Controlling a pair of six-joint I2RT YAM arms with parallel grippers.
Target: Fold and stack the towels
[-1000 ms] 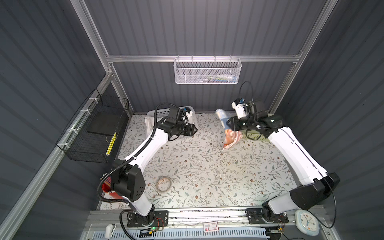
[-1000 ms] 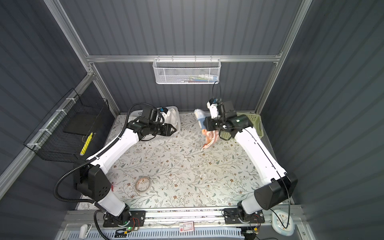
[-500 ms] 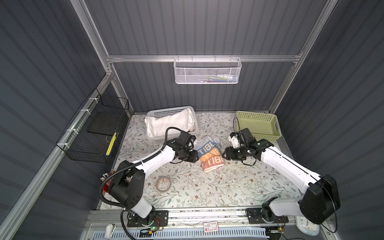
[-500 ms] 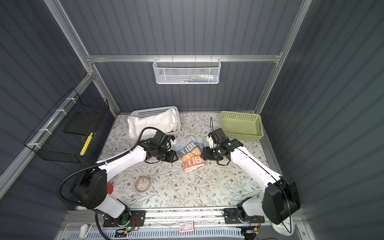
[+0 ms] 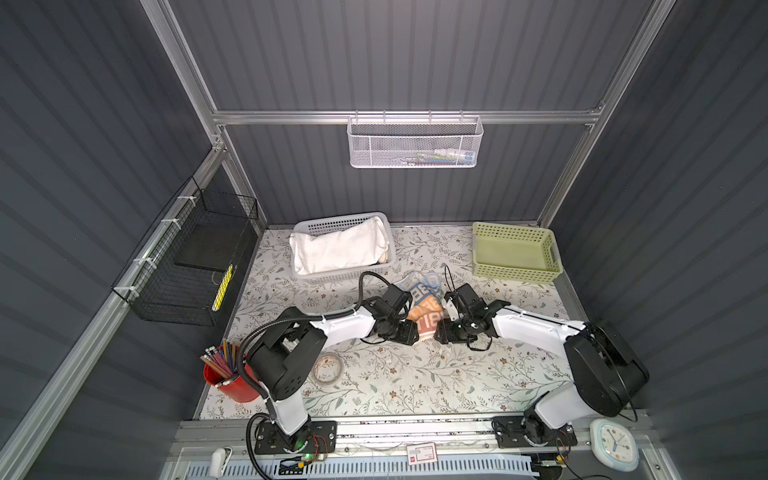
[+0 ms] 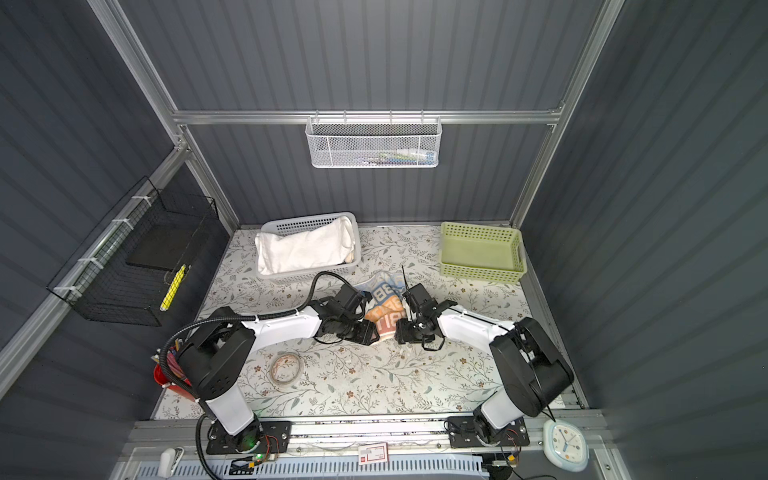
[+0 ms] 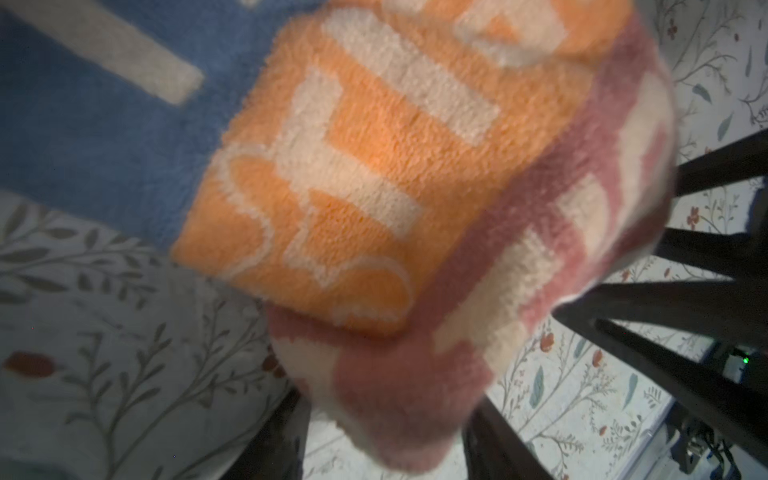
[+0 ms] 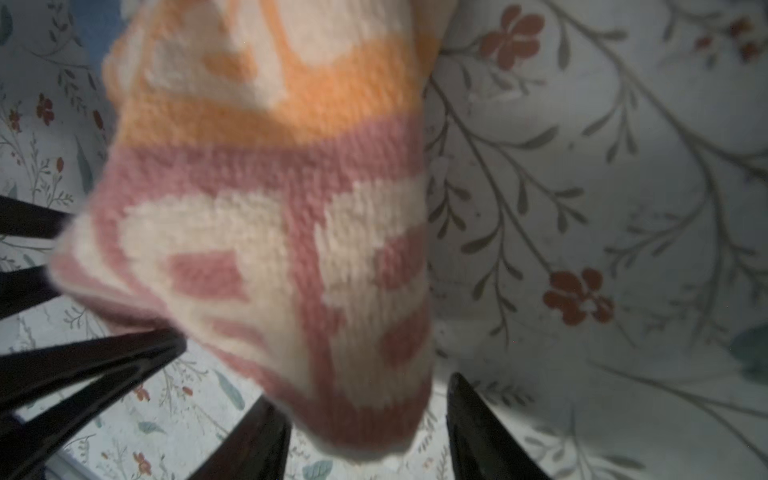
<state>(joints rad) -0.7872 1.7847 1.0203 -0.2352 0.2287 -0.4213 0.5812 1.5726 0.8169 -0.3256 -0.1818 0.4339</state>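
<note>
The orange-and-blue lettered towel [image 5: 426,301] [image 6: 386,307] lies folded mid-table, and my two grippers meet at its near end. My left gripper [image 5: 409,334] [image 7: 386,401] is open, with the towel's pink and cream corner [image 7: 374,166] between its dark fingers. From the other side my right gripper [image 5: 440,332] [image 8: 363,390] is also open around the same end of the towel [image 8: 270,208], with a gap showing beside one finger. A plain white towel [image 5: 336,249] fills the white basket [image 5: 345,276] at the back left.
A green basket [image 5: 515,272] stands at the back right. A tape roll [image 5: 327,368] and a red cup of pencils [image 5: 226,374] sit front left. A black wire basket [image 5: 187,266] hangs on the left wall, a white mesh basket [image 5: 415,143] on the back wall.
The lettered towel came down from the air at the back to the table. Both grippers have since moved down and toward the front, to its near end.
</note>
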